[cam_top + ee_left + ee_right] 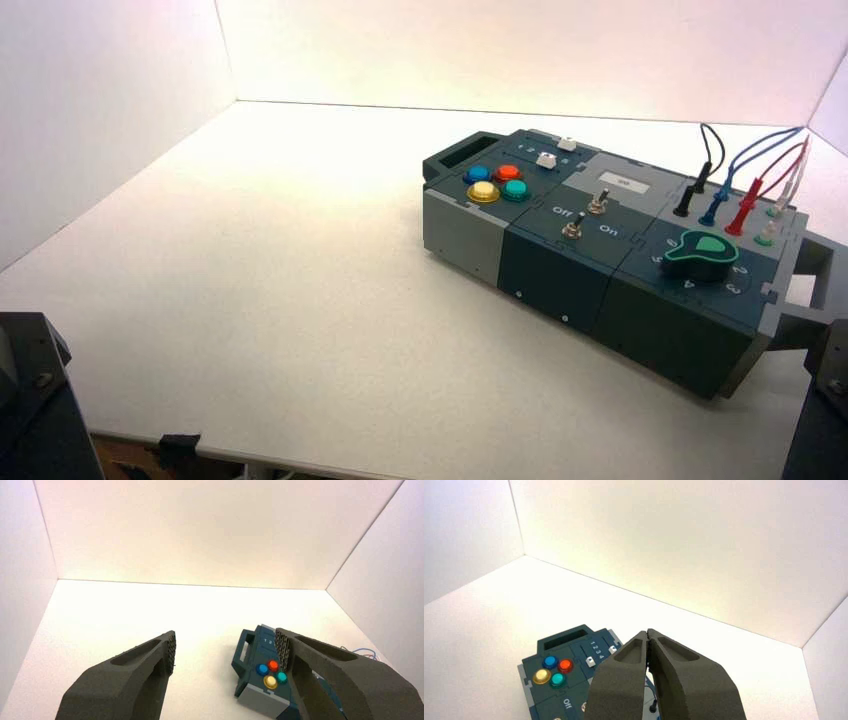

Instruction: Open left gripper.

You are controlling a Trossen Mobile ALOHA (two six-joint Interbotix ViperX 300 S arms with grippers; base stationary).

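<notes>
My left gripper (pixel 225 647) is open and empty, its jaws wide apart, held back from the box over the white table. The left arm shows only at the lower left corner of the high view (pixel 30 400). The box (pixel 610 240) stands at the right of the table, turned at an angle. It bears blue, red, yellow and green buttons (pixel 497 183), also seen in the left wrist view (pixel 271 672). My right gripper (pixel 647 635) is shut and empty, held back at the lower right corner of the high view.
The box also carries two white sliders (pixel 556 152), two toggle switches (pixel 586 215) lettered Off and On, a green knob (pixel 703 254), and black, blue, red and white plugged wires (pixel 740 190). White walls enclose the table (pixel 250 280) on three sides.
</notes>
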